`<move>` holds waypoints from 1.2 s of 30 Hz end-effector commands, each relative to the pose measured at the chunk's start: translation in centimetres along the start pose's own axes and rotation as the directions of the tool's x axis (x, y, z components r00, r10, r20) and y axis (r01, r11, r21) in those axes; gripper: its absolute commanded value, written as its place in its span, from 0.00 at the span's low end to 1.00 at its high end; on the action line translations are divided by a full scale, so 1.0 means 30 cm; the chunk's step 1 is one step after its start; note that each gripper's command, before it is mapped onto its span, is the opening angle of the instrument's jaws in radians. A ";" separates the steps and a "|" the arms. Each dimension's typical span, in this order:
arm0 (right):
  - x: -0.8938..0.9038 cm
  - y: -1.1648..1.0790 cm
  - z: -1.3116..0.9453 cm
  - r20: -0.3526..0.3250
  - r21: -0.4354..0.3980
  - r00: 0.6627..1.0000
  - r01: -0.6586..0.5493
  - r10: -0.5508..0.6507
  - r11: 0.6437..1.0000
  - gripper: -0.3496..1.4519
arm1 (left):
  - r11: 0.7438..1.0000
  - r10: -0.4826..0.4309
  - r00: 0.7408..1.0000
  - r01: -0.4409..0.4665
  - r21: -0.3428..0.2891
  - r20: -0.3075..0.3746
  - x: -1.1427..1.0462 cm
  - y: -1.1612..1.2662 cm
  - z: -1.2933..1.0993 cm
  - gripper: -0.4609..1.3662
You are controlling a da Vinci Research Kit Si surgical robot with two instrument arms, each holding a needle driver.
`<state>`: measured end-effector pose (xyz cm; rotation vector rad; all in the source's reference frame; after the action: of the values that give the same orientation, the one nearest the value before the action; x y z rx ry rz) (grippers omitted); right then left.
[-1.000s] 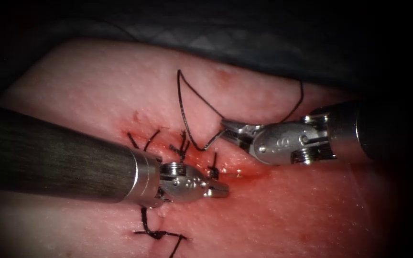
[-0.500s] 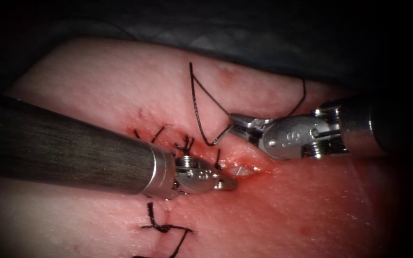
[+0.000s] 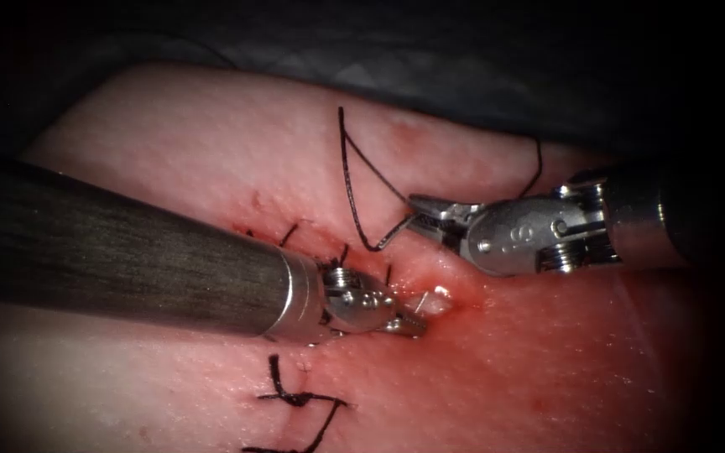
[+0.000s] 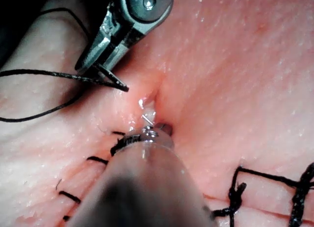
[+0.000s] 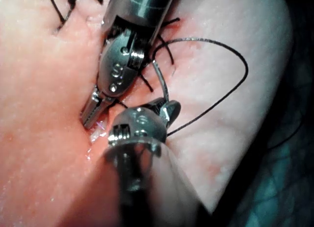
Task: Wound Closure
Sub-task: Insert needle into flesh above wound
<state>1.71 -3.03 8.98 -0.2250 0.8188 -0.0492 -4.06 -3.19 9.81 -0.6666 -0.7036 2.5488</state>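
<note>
Left tool advances into the open end of the cut.
The steel left tool (image 3: 409, 321), jaws closed and empty, now touches the red slit-like cut (image 3: 434, 299) in pale tissue (image 3: 211, 151); above it, the right tool (image 3: 419, 215) grips the black thread, the silver needle sitting in the tissue at the cut.

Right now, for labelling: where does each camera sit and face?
Endoscope: above and in front of the tissue, facing the cut; shows left tool at the cut, right tool holding the thread, the needle in the tissue.
Left wrist: along its shaft, facing its own tip.
Right wrist: along its shaft, facing its own jaws.
Shared: all three show both tools.
</note>
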 end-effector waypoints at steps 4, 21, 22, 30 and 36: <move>0.0003 0.0008 -0.0002 0.002 -0.005 1.000 0.014 -0.014 1.000 0.00 | 1.000 -0.008 1.000 0.008 -0.028 0.021 -0.0021 0.0010 -0.0004 0.10; -0.0084 -0.0010 0.0017 -0.119 0.121 0.977 -0.160 0.175 0.980 0.00 | 0.999 0.000 1.000 0.001 -0.032 0.025 -0.0037 0.0008 -0.0034 0.11; -0.0080 -0.0014 0.0018 -0.118 0.122 0.975 -0.172 0.186 0.978 0.00 | 1.000 0.001 1.000 0.000 -0.030 0.024 -0.0038 0.0008 -0.0036 0.11; -0.0108 -0.0060 0.0049 -0.056 0.156 0.930 -0.351 0.363 0.923 0.00 | 1.000 0.006 1.000 -0.005 -0.029 0.024 -0.0056 0.0002 -0.0054 0.12; -0.0151 -0.0099 0.0082 -0.032 0.238 0.836 -0.525 0.547 0.817 0.00 | 1.000 0.006 1.000 -0.005 -0.026 0.024 -0.0056 0.0001 -0.0054 0.12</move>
<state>1.58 -3.21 9.58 0.2631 0.9541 0.4100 -3.84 -3.22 9.74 -0.6462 -0.7382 2.5624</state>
